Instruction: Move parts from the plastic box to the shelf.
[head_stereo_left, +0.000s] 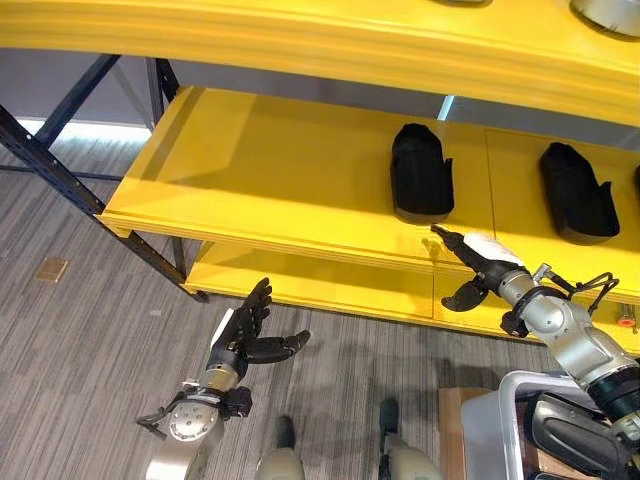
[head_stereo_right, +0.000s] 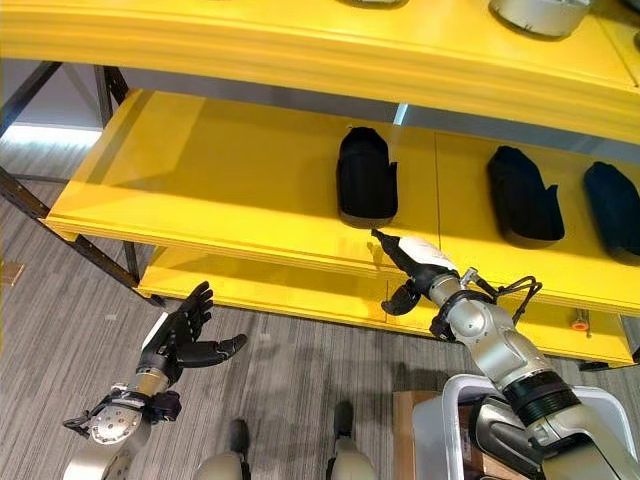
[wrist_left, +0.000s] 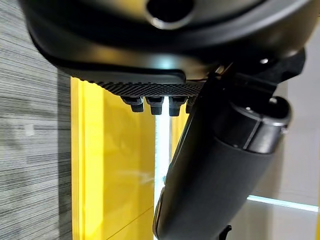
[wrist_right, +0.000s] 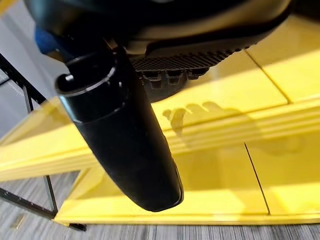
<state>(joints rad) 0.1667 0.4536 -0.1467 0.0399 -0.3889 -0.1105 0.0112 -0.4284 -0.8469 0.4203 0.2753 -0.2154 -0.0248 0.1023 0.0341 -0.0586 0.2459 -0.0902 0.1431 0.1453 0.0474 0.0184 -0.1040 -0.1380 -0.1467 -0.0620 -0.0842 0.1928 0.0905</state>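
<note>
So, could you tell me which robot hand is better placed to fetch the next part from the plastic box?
Probably the right robot hand: open and holding nothing, by the shelf's edge, its arm above the plastic box. The left robot hand hangs over the floor.

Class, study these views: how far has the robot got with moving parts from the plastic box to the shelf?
Done: black parts already lie on the yellow shelf.
In hand: nothing; the right robot hand hovers open at the shelf edge, and the left robot hand is open over the floor.
Left: another dark part sits in the plastic box.
</note>
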